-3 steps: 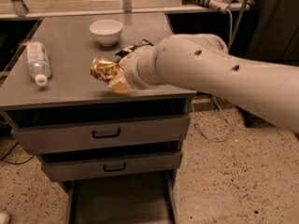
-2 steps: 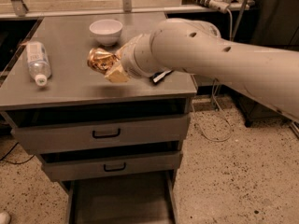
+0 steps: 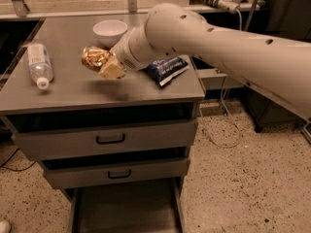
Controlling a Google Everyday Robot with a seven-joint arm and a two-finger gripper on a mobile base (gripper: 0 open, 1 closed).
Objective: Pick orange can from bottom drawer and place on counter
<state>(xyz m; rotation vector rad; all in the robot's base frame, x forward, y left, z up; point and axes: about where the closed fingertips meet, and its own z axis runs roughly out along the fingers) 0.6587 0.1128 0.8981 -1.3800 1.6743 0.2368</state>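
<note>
One step left: place. Pincer (image 3: 106, 66) clamped on orange can (image 3: 95, 57), hovering just above table (image 3: 73, 91), btwn bottle (image 3: 39, 64) & chip bag (image 3: 167, 69). Bottom drawer (image 3: 126, 208) open below. Next: lower, release w/o tipping.

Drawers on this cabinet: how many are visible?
3: top drawer under the counter, middle drawer beneath it, bottom drawer pulled out below. The gripper holds the orange can above the counter.
</note>
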